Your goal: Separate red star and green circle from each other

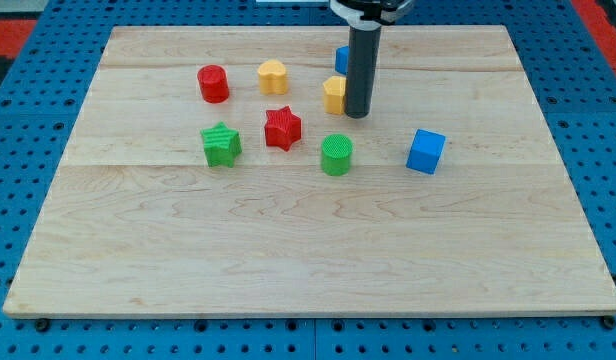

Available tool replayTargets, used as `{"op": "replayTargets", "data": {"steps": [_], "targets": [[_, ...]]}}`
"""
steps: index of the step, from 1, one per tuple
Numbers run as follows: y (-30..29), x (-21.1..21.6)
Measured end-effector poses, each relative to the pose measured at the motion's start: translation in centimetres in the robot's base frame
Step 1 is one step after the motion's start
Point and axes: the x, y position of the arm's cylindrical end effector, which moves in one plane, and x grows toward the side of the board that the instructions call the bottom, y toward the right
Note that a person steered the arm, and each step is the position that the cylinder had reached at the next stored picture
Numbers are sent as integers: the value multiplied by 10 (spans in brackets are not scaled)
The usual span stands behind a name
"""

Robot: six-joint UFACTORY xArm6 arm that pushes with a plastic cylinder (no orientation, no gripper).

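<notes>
- camera view shows seven blocks on the wooden bench point(308, 260): two red, two green, two yellow and two blue... wait, that's eight, so count again with me below.
- reds: a red cylinder point(213, 84) up at the view's left and the red star point(282, 128) near the middle.
- greens: a green star-ish block point(221, 144) left of the red star, and the green circle point(336, 155) to its right and a bit lower.
- yellows: a yellow heart-like block point(273, 76) near the top, plus a yellow block point(334, 95) half hidden by the rod, shape hard to call.
- blues: a blue cube point(426, 151) on the view's right, and a blue block point(341, 59) peeking out behind the rod, shape unclear. so eight total.
- the end effector here is just a plain dark rod, nothing that opens or shuts, and it holds nothing. my tip point(357, 114) is down on the bench, right against the half-hidden yellow block's right side.
- red star sits below and to the left of my tip, green circle just below it and slightly left. both are near but not touching it.
- star and circle are near each other with a small gap of bare wood between them.
- that half-hidden yellow block sits between my tip and the red star's upper right.
</notes>
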Motion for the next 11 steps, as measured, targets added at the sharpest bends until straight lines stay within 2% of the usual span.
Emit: {"op": "replayTargets", "data": {"steps": [1,2,3,5,6,9,11], "targets": [[-8,13],[-50,41],[-71,43],[-31,43],[-31,62],[5,67],[12,105]]}}
